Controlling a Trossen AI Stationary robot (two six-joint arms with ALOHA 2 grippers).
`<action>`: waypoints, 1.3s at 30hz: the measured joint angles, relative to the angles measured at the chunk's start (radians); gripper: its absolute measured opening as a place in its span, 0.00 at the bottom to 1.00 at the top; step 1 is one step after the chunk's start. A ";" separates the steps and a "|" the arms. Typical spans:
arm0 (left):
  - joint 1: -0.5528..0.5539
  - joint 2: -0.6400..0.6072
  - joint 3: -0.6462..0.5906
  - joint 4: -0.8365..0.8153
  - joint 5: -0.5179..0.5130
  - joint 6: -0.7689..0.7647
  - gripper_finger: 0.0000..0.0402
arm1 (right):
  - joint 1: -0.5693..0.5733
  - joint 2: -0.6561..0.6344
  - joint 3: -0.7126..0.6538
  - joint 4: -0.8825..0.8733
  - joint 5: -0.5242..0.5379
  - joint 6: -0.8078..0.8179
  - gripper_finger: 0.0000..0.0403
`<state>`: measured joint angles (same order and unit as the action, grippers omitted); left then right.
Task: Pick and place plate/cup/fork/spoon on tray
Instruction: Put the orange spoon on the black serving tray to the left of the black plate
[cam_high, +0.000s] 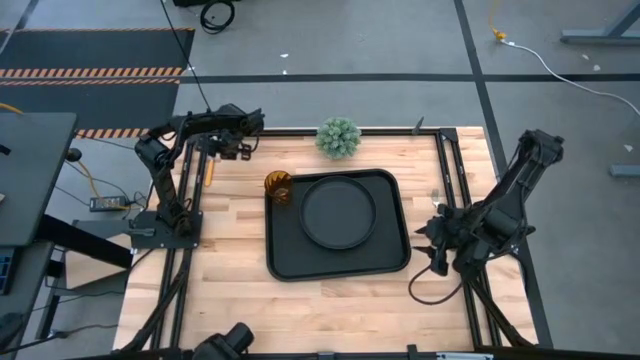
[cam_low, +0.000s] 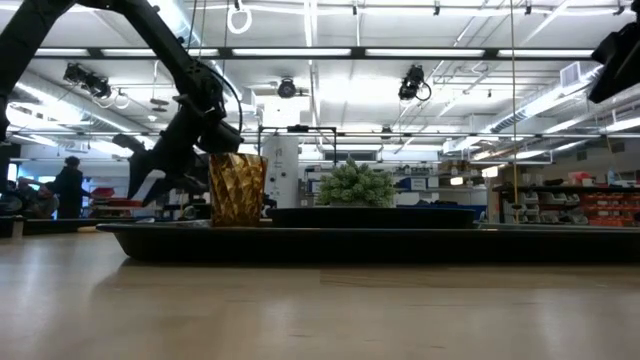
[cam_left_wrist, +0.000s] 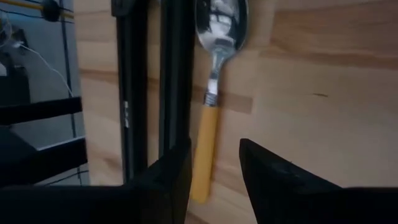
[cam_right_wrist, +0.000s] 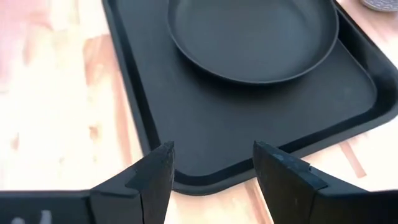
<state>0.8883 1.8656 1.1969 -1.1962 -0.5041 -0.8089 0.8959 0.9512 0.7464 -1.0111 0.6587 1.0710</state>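
The spoon (cam_left_wrist: 211, 93), with a silver bowl and a yellowish-orange handle, lies flat on the table beside a black frame rail at the far left. It also shows in the high view (cam_high: 211, 171). My left gripper (cam_left_wrist: 215, 177) is open just above it, one finger on either side of the handle's free end. I cannot tell whether they touch it. The black tray (cam_high: 285, 262) holds the round black plate (cam_high: 338, 212) and, at its far left corner, the upright amber cup (cam_high: 279, 187). My right gripper (cam_right_wrist: 211, 171) is open and empty over the tray's right edge. The fork shows in the high view.
A small green plant (cam_high: 338, 137) stands at the table's far edge behind the tray. The black frame rail (cam_left_wrist: 177, 74) runs close along the spoon. Bare wood lies on the near side of the tray (cam_high: 330, 305).
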 joint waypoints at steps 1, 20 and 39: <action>0.000 0.000 0.000 0.004 0.015 0.000 0.35 | 0.004 -0.012 0.000 0.000 -0.001 0.002 0.55; -0.015 0.000 0.000 0.086 0.078 -0.034 0.33 | 0.019 -0.148 0.000 -0.096 -0.084 -0.017 0.55; -0.007 0.000 0.000 0.104 0.059 -0.098 0.33 | 0.019 -0.184 0.000 -0.060 -0.077 -0.018 0.55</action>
<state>0.8809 1.8652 1.1969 -1.0920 -0.4451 -0.9066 0.9154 0.7670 0.7464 -1.0706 0.5819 1.0527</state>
